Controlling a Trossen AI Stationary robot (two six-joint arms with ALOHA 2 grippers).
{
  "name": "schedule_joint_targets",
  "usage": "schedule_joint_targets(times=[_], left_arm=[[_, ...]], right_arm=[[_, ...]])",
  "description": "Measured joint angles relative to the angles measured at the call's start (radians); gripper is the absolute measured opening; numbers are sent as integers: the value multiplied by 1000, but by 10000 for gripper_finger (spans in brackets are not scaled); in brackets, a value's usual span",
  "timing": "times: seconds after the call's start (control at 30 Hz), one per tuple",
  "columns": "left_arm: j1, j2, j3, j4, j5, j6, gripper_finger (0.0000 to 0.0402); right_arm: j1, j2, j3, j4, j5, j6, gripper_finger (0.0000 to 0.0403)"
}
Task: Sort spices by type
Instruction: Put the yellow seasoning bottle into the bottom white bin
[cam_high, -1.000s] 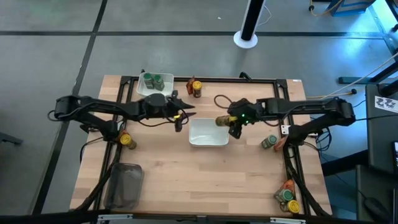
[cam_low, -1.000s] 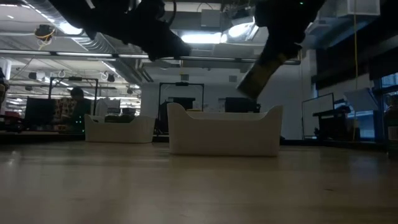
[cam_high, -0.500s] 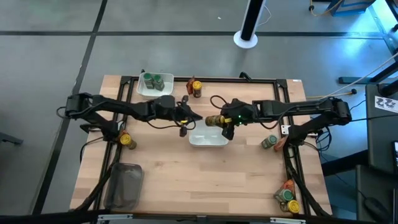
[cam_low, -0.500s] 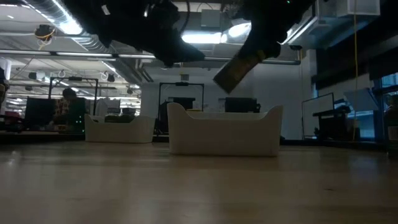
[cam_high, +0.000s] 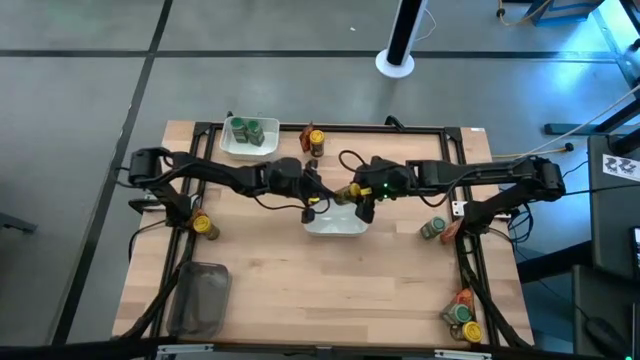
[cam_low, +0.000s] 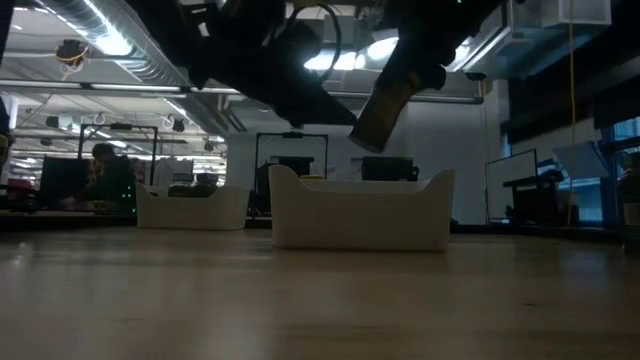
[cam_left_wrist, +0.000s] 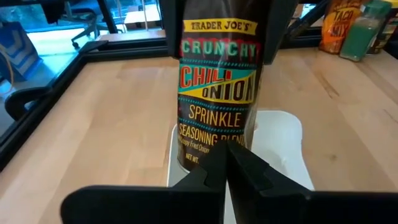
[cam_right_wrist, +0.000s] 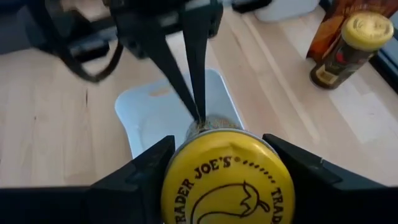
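Holding one yellow-lidded jar (cam_high: 345, 193) clamped in my right gripper (cam_high: 358, 194) above the middle white tray (cam_high: 335, 226), which looks empty. My left gripper (cam_high: 318, 192) has its fingers pressed together, tips at the jar's base.

Sorted: two green-lidded jars (cam_high: 248, 131) in the far tray (cam_high: 229, 146).

Outstanding, by my judgement most of the lot:
- yellow-lidded jars loose: three, one (cam_high: 206, 226) at the left edge, one (cam_high: 316, 143) at the far edge, one (cam_high: 470, 331) in the near-right cluster
- green-lidded jars loose: two, (cam_high: 433, 229) and (cam_high: 458, 315)
- red-orange packets: at least two, (cam_high: 309, 131) and (cam_high: 464, 297)
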Motion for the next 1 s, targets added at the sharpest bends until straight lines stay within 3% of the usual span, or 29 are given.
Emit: schedule_joint_targets(times=[0.33,0.6,0.77,1.0], left_arm=[[-18,-1,0,21,2,17,5],[-33,-146,1,-214,-25,78,5],[-34,-225,1,-332,-39,78,5],[-34,-240,0,-365,-39,88,5]], right_arm=[[-1,-1,0,20,-27,-2,227],[0,-1,-1,-96,-29,-2,233],[0,-1,-41,-77,-28,-1,227],[0,25,-71,-33,9,3,232]])
